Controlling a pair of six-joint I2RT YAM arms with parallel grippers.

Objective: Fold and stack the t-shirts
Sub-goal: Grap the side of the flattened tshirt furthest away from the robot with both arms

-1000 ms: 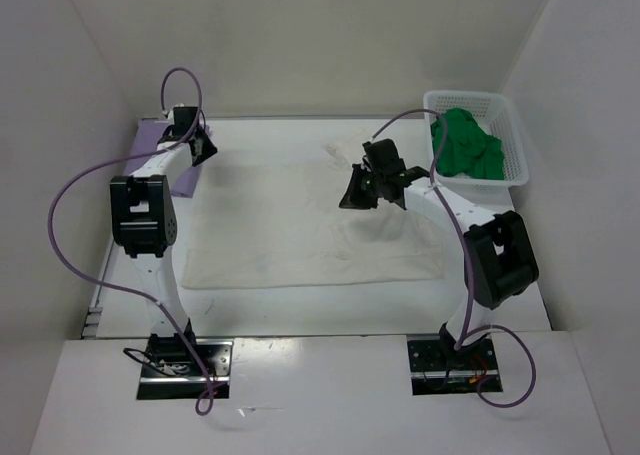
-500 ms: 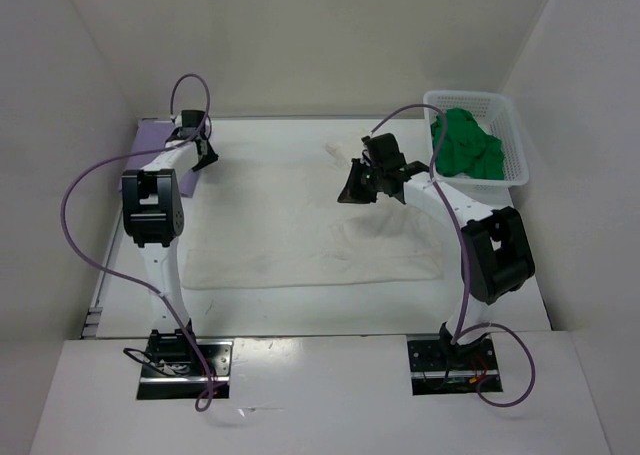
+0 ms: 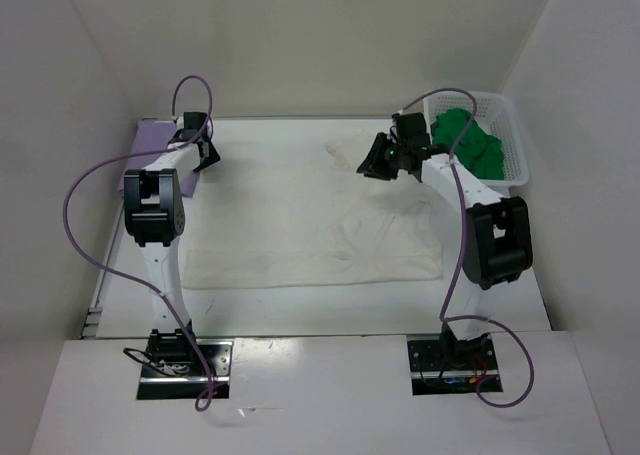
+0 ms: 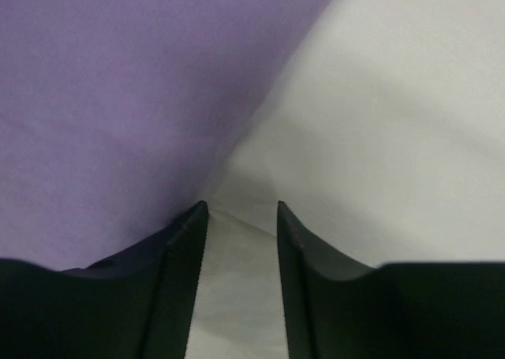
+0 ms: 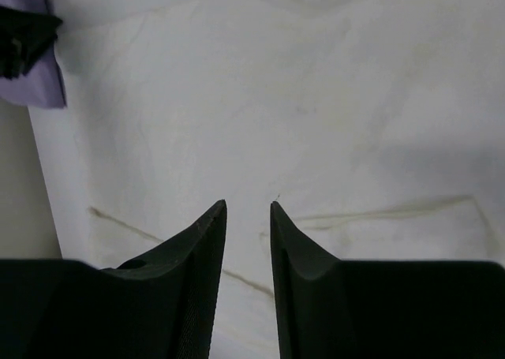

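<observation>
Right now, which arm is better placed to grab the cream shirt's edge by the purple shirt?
Left. The left gripper hangs open where purple shirt meets cream shirt; the right gripper is far away.

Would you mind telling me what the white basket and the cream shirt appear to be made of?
The white basket looks like rigid plastic, given its moulded lattice walls. The cream shirt seems soft matte cloth, lying creased and wrinkled.

White table (image 3: 270,135): cream shirt (image 3: 300,235) spread flat at centre, purple shirt (image 3: 150,140) at 10 o'clock, white basket (image 3: 517,165) at 2 o'clock.
</observation>
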